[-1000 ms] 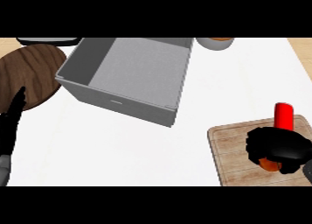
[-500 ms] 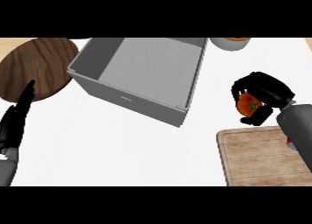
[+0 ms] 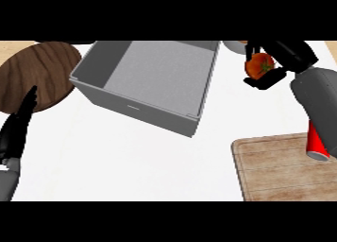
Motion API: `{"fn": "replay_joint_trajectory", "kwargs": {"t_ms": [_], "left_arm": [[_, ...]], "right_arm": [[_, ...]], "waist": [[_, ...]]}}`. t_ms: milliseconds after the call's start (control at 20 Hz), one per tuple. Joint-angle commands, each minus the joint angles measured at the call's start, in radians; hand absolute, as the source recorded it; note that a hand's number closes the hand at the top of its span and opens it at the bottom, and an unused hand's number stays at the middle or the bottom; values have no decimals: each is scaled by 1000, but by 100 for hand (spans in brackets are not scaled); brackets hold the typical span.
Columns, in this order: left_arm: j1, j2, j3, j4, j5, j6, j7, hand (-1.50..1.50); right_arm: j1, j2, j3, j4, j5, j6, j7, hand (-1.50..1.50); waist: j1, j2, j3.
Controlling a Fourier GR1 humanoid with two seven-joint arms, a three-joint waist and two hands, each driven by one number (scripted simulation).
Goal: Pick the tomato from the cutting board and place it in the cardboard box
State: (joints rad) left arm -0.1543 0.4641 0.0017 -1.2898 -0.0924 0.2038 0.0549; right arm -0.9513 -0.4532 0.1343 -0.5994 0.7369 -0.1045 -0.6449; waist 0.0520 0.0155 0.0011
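- Curling round the tomato (image 3: 258, 65), black fingers (image 3: 258, 84) of the right hand (image 3: 286, 56), with the red fruit and its green stalk showing between them.
- Held up above the white worktop (image 3: 129, 156), just right of the box's right wall and well apart from the cutting board (image 3: 286, 165).
- Running down from that hand to the view's right edge, the grey right forearm (image 3: 324, 104), crossing over the board's upper right corner.
- Lying on the board, partly hidden by the forearm, a red cylinder (image 3: 315, 144).
- Standing open at upper centre, the grey box (image 3: 153, 80), nothing seen inside.
- Resting at the left edge with straight fingers pointing up, the left hand (image 3: 14, 134), overlapping the rim of a round dark wooden board (image 3: 38, 71).
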Motion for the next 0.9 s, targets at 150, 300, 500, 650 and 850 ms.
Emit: {"fn": "replay_joint_trajectory", "kwargs": {"t_ms": [150,300,500,650,850], "left_arm": [[-13,-5,18,21,-7,-13,3,0],[41,0,26,-21,-13,-10,-6,0],[-38,8,50,50,-3,-36,6,0],[22,-23,23,-8,-37,5,-1,0],[31,-9,47,2,-12,-37,-42,0]], "right_arm": [[-195,87,-56,80,-42,46,-62,150],[-215,151,-58,123,-51,87,-67,150],[-320,214,-94,126,-98,191,41,150],[-400,272,-132,191,-122,195,130,150],[-454,327,-163,262,-135,177,177,150]], "waist": [[-23,-7,-1],[-21,-9,-1],[-35,-12,-2],[-16,-9,-1],[-9,-4,-2]]}}
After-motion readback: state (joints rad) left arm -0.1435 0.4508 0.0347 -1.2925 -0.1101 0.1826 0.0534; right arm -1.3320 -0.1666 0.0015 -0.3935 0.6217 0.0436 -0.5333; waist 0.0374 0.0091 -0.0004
